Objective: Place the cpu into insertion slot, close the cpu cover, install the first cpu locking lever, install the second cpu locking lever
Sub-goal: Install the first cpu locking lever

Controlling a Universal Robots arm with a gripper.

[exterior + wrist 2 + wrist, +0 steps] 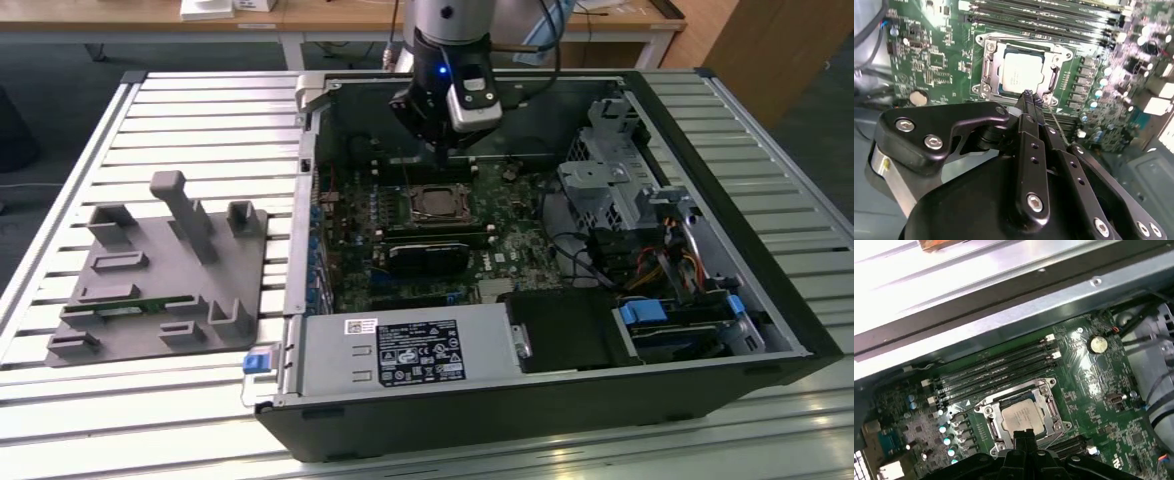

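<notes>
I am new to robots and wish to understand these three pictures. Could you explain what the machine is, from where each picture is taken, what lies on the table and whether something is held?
The machine is one robot arm; its black end effector is the grasping part. The exterior view looks from off the arm at a slatted metal table bearing an open black computer case and, on the exterior view's left, a grey plastic holder block. Both wrist views come from cameras riding on the arm, looking at the green circuit board. There the small flat square chip with a silvery metal top sits in its black square socket, with the thin silvery metal frame flat around it. The end effector's fingers are shut, tips by the socket's edge; I see nothing held between them.
</notes>
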